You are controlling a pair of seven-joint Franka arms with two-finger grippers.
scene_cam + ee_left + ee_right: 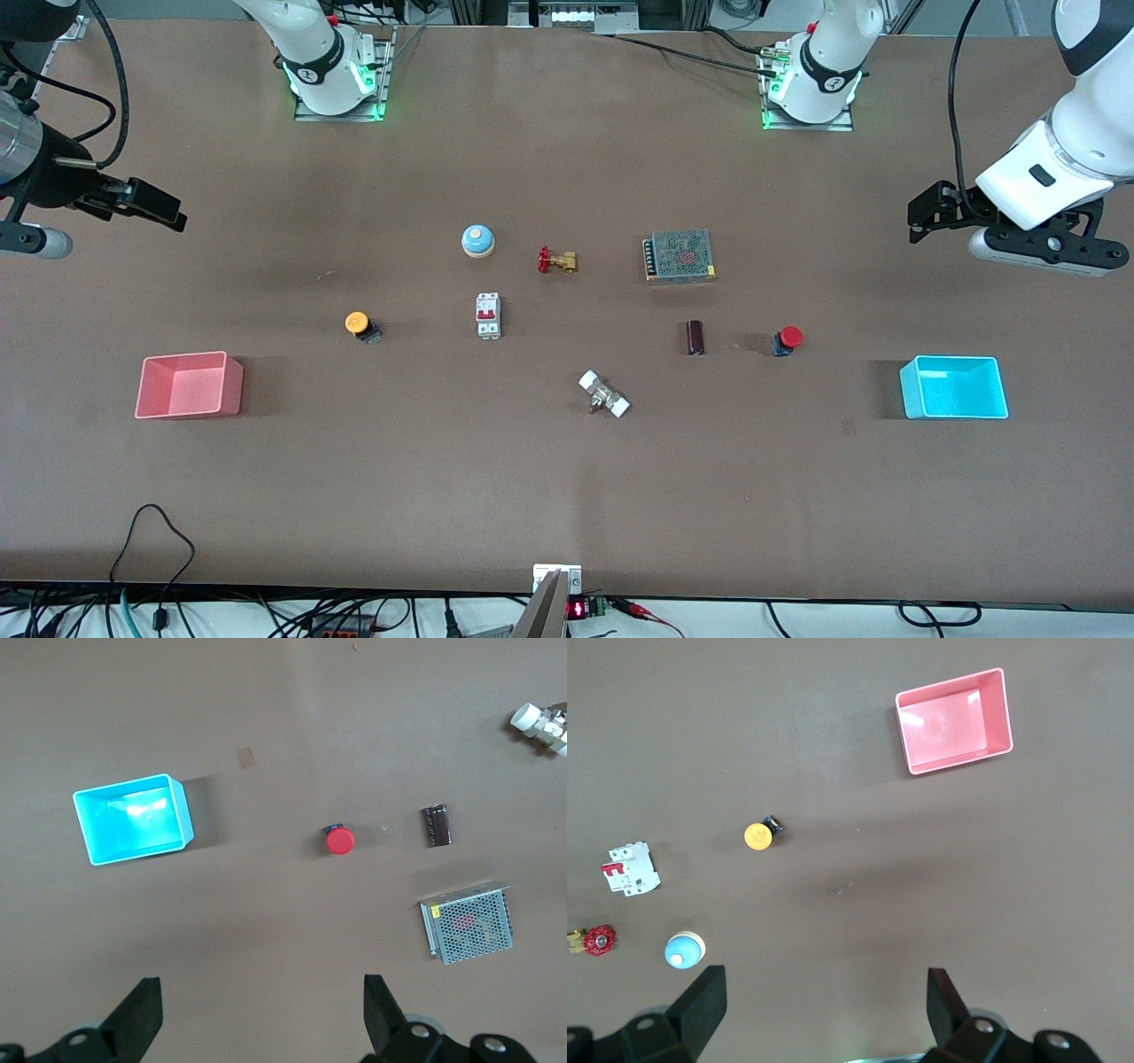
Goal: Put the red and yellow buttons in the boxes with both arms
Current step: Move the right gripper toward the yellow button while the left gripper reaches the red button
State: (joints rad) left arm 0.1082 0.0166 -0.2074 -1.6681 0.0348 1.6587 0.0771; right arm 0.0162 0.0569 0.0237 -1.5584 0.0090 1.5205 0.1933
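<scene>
The red button [787,339] stands on the table near the cyan box [954,387], toward the left arm's end; both show in the left wrist view, the button [339,840] and the box [133,818]. The yellow button [361,325] stands near the pink-red box [190,385], toward the right arm's end; both show in the right wrist view, the button [758,834] and the box [953,719]. My left gripper [921,215] is open and empty, high over bare table. My right gripper [159,206] is open and empty, high over bare table. Both boxes are empty.
Between the buttons lie a blue dome [477,240], a brass valve with a red handle [555,260], a white circuit breaker [488,315], a mesh power supply [679,255], a dark cylinder [695,337] and a white-capped fitting [604,394].
</scene>
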